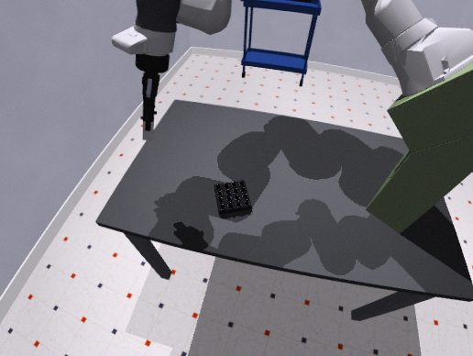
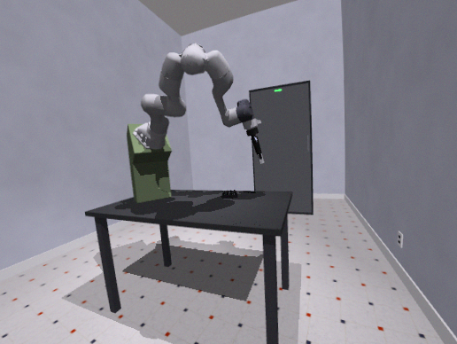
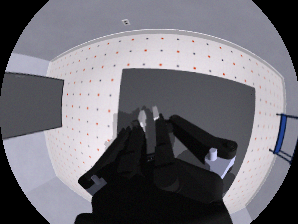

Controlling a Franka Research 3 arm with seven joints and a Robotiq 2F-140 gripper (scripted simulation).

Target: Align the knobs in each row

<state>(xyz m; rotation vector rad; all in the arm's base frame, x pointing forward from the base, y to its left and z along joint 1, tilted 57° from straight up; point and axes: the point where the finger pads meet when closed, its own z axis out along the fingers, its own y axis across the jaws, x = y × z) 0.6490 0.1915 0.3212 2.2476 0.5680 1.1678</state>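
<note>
The knob box [image 1: 236, 210] [image 2: 229, 195] is small and black and stands on the dark table [image 1: 151, 170] [image 2: 252, 217] [image 3: 225, 95]. Its knobs show on top in rows, but the white lines, marks and names are too small to read in the top and exterior views. The box cannot be made out in the wrist view, where the gripper's own parts cover much of the table. My gripper [image 1: 148, 130] [image 2: 261, 160] [image 3: 150, 114] is open by a narrow gap, with nothing between its pale fingertips. It hangs high in the air, well above and away from the box.
The green pedestal [image 1: 426, 138] [image 2: 151, 177] carries the arm's base at the opposite end of the table. A blue cart [image 1: 275, 61] [image 3: 281, 135] stands on the floor beyond the table. Arm and gripper shadows fall across the table around the box.
</note>
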